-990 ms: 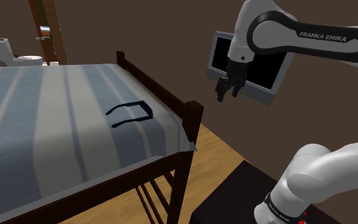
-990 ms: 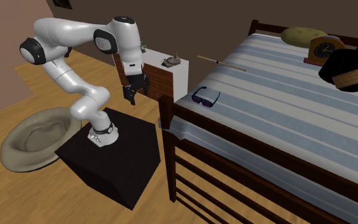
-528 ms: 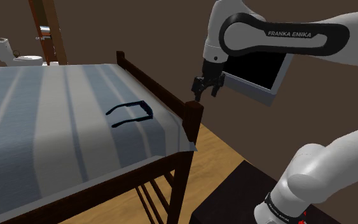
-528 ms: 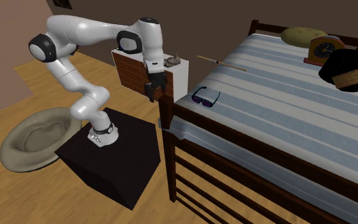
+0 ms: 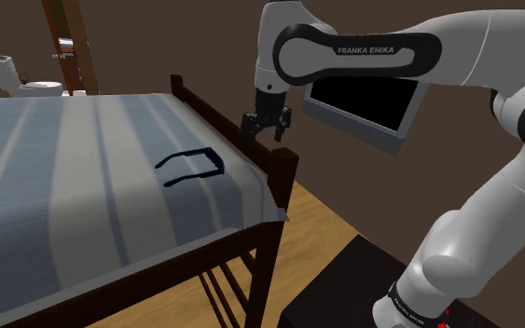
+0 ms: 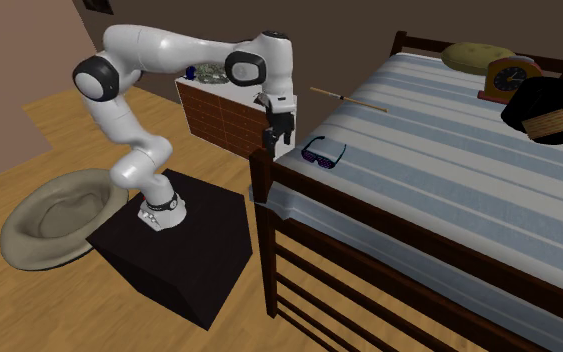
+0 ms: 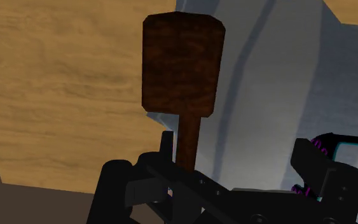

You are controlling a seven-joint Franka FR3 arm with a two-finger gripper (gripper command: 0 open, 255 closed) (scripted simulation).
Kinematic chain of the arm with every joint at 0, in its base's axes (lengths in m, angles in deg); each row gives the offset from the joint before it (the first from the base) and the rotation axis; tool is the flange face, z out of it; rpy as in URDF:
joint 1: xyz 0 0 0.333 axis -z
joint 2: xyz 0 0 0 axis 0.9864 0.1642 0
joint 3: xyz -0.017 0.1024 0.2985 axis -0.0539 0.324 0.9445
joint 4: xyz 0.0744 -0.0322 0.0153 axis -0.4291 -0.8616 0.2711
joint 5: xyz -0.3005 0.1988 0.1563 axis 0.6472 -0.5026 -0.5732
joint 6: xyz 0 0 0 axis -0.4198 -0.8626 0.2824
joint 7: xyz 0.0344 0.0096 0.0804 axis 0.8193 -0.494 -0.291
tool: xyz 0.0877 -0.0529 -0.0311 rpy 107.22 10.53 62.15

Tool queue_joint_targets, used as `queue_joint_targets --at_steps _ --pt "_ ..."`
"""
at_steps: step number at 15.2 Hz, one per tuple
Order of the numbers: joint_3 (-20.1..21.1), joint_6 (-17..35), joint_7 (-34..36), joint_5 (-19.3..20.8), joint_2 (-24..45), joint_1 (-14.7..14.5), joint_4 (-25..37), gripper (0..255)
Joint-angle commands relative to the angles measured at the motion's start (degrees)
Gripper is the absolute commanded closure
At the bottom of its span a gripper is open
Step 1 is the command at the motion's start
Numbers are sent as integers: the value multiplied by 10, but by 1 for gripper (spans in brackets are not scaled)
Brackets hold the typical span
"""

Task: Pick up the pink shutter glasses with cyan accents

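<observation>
One bed [image 6: 439, 140], striped cover, biggest thing in room. One white arm [image 6: 159, 45] stretched toward its corner post [image 7: 182, 63]. One black gripper [image 5: 266, 129] hovers above post, jaws apart, nothing between them. One pair of shutter glasses [image 6: 323, 152], pink-purple frame with cyan tint, lies flat on cover just past post, near bed edge. My guess: light, stiff plastic, slats fragile. Pinch across front frame, gently.

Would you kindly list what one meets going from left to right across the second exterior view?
Tan hat on the floor → gripper → shutter glasses → black hat on the bed.
</observation>
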Motion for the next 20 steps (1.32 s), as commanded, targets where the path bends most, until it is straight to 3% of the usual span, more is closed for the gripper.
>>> queue_joint_targets --at_steps 1,10,19,20 --pt "14 -2 23 14 47 -4 47 0" --pt "46 -44 108 96 258 -56 282 0" --pt "44 18 115 94 250 -50 213 0" --pt "44 18 115 94 249 -50 213 255"
